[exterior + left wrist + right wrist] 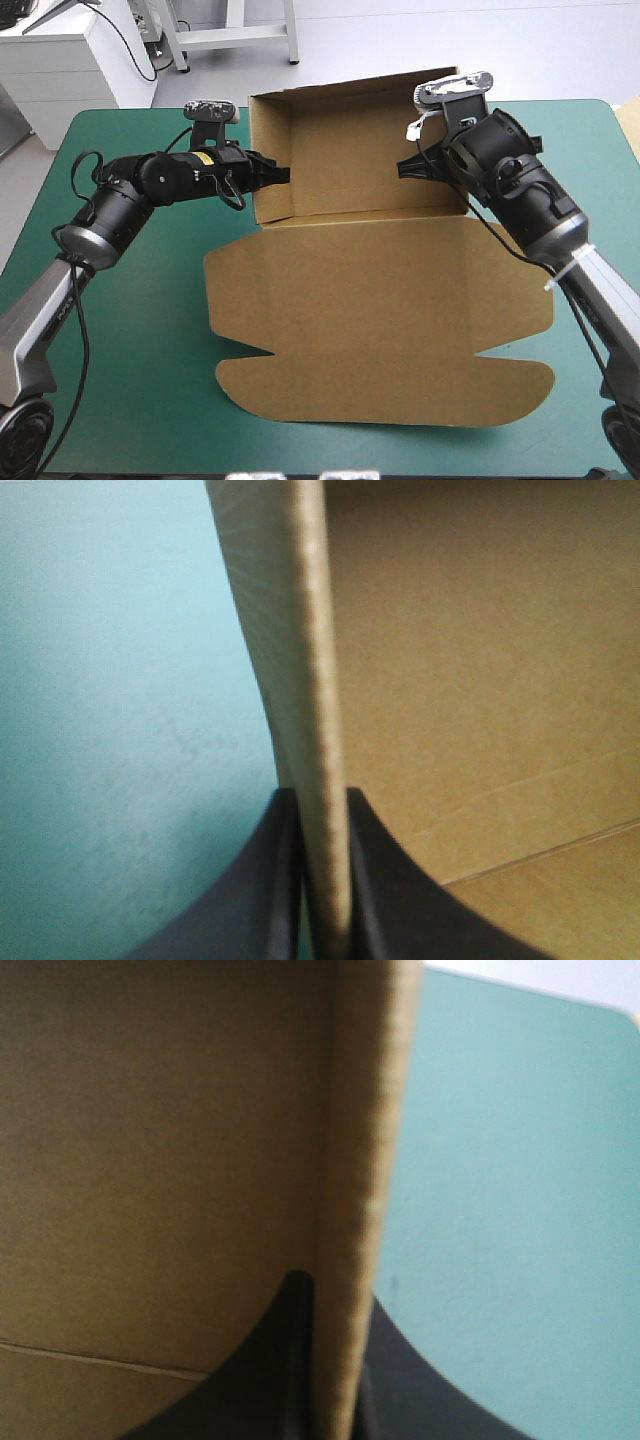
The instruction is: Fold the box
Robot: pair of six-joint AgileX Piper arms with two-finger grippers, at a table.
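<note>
The brown box is held up above the table as an open tray at the far side, with its lid flat toward the near edge. Its side walls and back wall stand upright. My left gripper is shut on the tray's left wall, one black finger on each side of the board. My right gripper is shut on the right wall in the same way. In both wrist views the wall's edge rises straight up between the fingers, with the tray's floor on one side and teal-green cover on the other.
The teal-green cover shows bare to the left and right of the lid. White furniture stands beyond the table's far left corner.
</note>
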